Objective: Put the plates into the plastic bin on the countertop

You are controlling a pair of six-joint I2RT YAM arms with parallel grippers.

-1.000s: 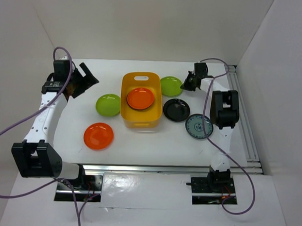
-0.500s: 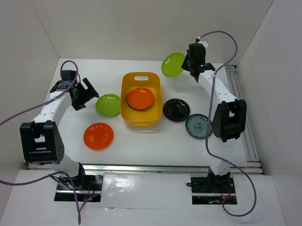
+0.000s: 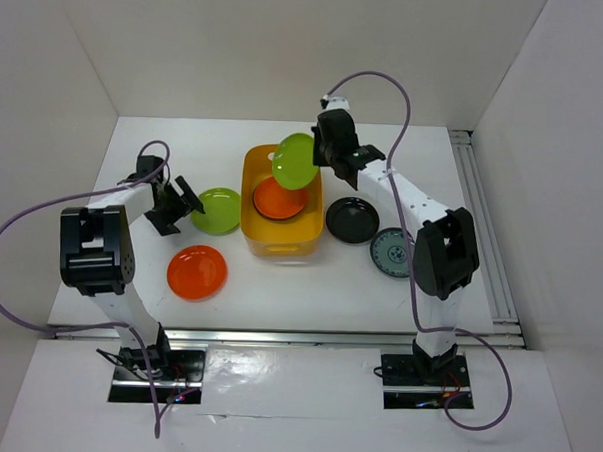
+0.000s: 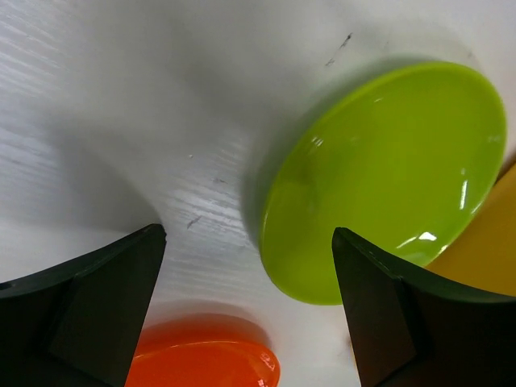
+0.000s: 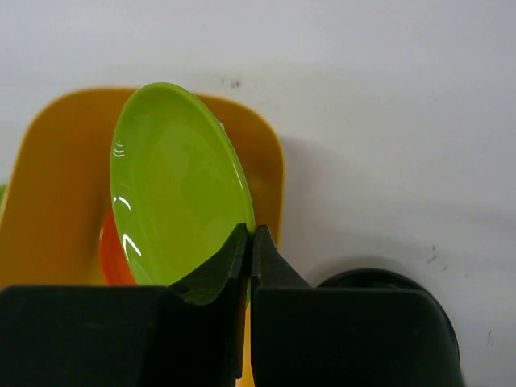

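My right gripper (image 3: 317, 157) is shut on the rim of a lime green plate (image 3: 294, 161), which hangs tilted on edge over the far half of the plastic bin (image 3: 281, 245). In the right wrist view the fingers (image 5: 250, 234) pinch that plate's (image 5: 173, 185) edge above the bin (image 5: 56, 177). An orange plate (image 3: 278, 200) lies inside the bin. My left gripper (image 3: 182, 203) stands open, low over the countertop (image 3: 129, 279), just left of a second green plate (image 3: 220, 210). That plate (image 4: 387, 177) lies ahead of the open left gripper (image 4: 246, 242), not between its fingers.
An orange plate (image 3: 196, 271) lies on the countertop at the near left. A black plate (image 3: 352, 219) and a patterned blue-grey plate (image 3: 393, 252) lie right of the bin. Metal rails (image 3: 482, 224) run along the right edge. White walls enclose the back and sides.
My right gripper lifted the green plate from the table right of the bin and carried it left, over the bin. My left gripper came down and moved toward the other green plate.
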